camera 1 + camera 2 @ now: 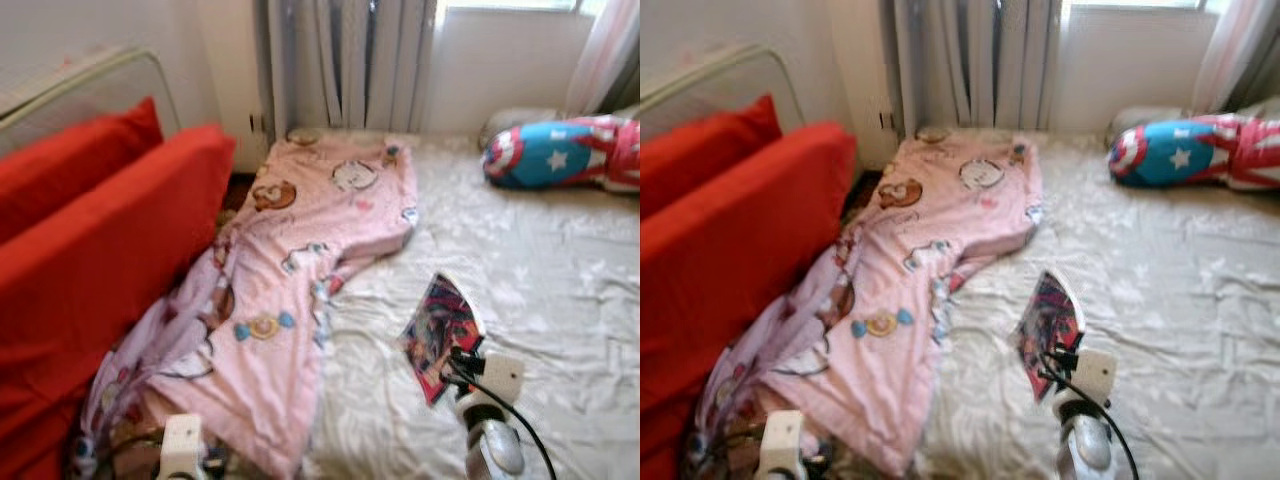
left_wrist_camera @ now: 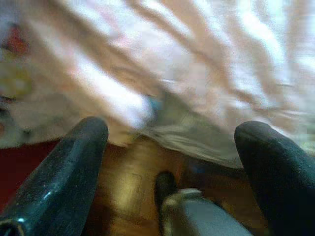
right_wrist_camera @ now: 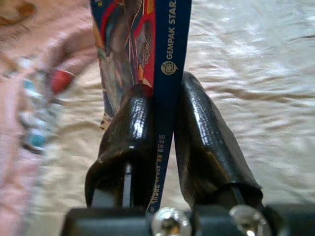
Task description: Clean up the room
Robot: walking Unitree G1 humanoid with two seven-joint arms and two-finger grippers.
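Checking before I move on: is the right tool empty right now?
No, the right tool is shut on the spine of a comic book, held above the bed sheet.

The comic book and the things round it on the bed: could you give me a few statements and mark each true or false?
1. The right hand is clamped on a comic book along its spine. True.
2. The left hand grips the pink blanket. False: its fingers are spread apart with nothing between them, the blanket beyond.
3. The comic book lies flat on the sheet. False: it is held up on edge above the sheet.
4. A cushion patterned like a star shield lies at the far right of the bed, near the window. True.
5. The red cushions lie on top of the pink blanket. False: they stand beside the bed, on the robot's left.
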